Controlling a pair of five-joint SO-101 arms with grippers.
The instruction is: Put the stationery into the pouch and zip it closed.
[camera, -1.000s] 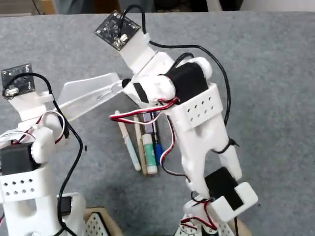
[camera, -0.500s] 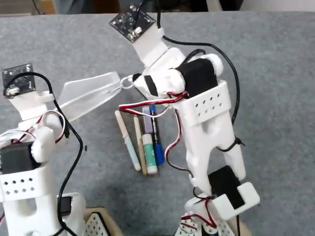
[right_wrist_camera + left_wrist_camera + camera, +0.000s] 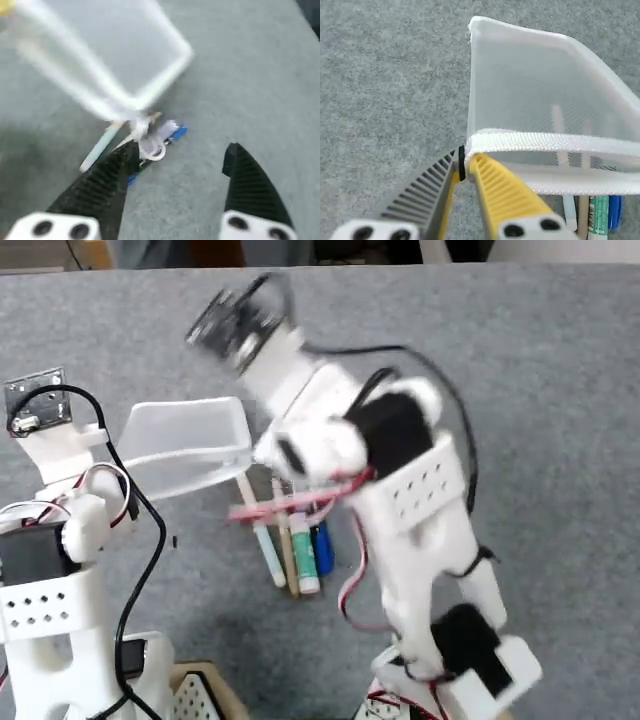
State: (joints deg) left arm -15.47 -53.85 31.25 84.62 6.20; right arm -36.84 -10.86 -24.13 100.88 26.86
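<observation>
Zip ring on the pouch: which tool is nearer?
Right. The open right tool sits just beside the zip ring; the left tool clamps the zip edge of the pouch at its other end.

Bright, even light falls across the grey table [image 3: 560, 390], leaving only faint, soft-edged shadows beneath the translucent pouch [image 3: 185, 445]. The right arm [image 3: 390, 480] beside the pouch is smeared with blur. In the right wrist view the pouch itself is blurred.
</observation>
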